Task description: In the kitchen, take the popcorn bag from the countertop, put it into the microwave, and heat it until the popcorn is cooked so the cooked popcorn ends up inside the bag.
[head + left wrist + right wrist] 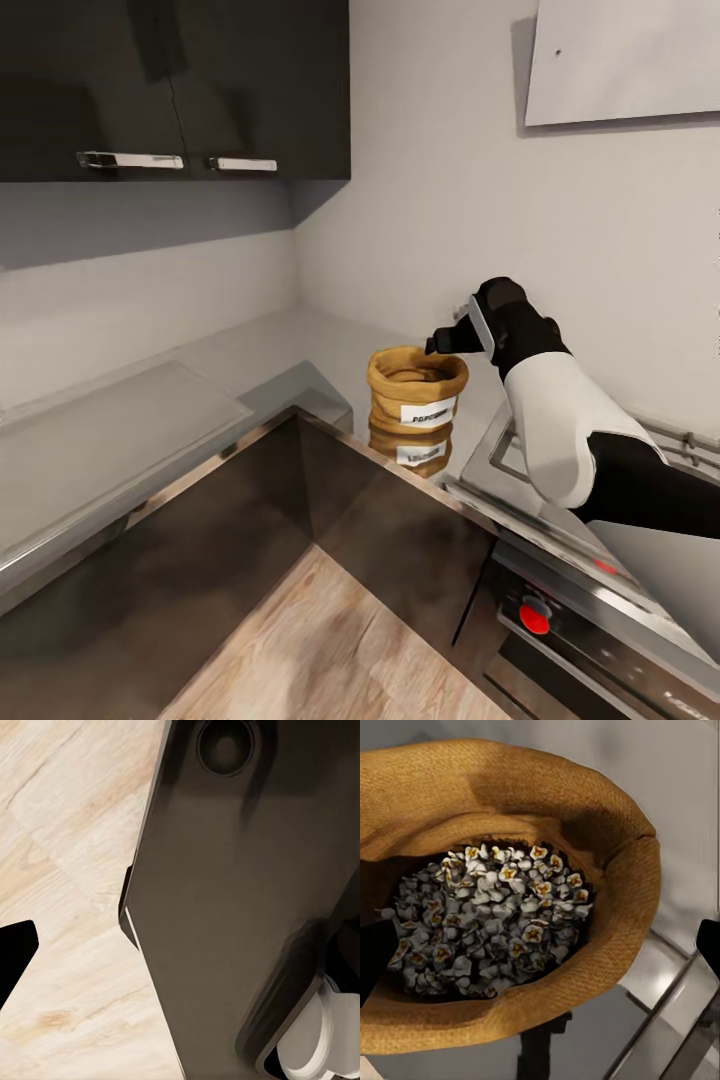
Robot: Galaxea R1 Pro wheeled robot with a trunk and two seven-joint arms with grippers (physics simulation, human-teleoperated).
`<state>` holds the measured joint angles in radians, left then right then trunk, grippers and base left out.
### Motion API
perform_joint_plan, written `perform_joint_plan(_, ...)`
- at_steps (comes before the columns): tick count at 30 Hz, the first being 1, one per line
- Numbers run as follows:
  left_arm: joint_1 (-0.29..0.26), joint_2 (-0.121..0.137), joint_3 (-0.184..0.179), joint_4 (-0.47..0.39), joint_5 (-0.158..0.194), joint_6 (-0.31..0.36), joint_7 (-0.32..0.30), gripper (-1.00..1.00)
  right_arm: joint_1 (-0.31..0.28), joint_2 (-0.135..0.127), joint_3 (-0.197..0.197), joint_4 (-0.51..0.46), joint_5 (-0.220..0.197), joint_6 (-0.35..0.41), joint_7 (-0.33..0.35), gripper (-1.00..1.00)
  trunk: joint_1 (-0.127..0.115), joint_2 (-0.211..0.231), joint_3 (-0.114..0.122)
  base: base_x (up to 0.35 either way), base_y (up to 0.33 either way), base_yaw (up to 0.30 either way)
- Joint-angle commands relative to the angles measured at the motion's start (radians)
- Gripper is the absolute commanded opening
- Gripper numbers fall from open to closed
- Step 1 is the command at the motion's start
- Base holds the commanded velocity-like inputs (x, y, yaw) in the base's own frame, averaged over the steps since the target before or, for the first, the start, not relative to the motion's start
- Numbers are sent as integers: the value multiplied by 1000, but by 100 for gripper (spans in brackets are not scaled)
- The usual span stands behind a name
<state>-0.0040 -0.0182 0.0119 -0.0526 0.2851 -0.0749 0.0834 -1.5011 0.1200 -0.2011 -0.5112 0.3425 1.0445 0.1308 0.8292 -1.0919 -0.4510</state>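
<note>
1. The popcorn bag (417,398) is seen upright on the countertop (250,350), in the far corner where two walls meet, just left of the steel hob (540,490).
2. Pale popcorn (491,919) is heaped inside the sack, as shown in the right wrist view.
3. The right gripper (440,343) is held just above the bag's right rim; its fingers are spread apart, nothing pinched.
4. Whether the left gripper (15,960) is spread or closed cannot be told; wooden floor (67,832) is seen beneath it.

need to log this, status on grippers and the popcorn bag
Right gripper open, poised at the rim of the popcorn bag, not gripping. Bag upright on the countertop, popcorn inside. Left gripper state unclear. Nothing in the way.
</note>
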Motion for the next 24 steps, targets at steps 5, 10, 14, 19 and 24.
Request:
perform_joint_plan(5,-1,0,-1,0,3,-2,1,100,-1,1,-7,-1,10,3,10,100,0,-1,-1,0,-246,0)
perform_joint_plan(10,-1,0,0,0,3,-3,1,100,0,3,-7,1,10,3,10,100,0,-1,-1,0,-67,0)
perform_joint_plan(14,-1,1,-1,-1,3,-3,-2,100,-1,3,-7,2,10,3,10,100,0,-1,-1,211,-104,0)
perform_joint_plan(19,-1,1,-1,0,3,-3,-2,100,-1,3,-7,9,11,3,12,100,0,-1,-1,232,-161,0)
perform_joint_plan(24,-1,1,-1,-1,3,-3,-2,100,-1,10,-6,54,14,3,10,100,0,-1,-1,39,-29,0)
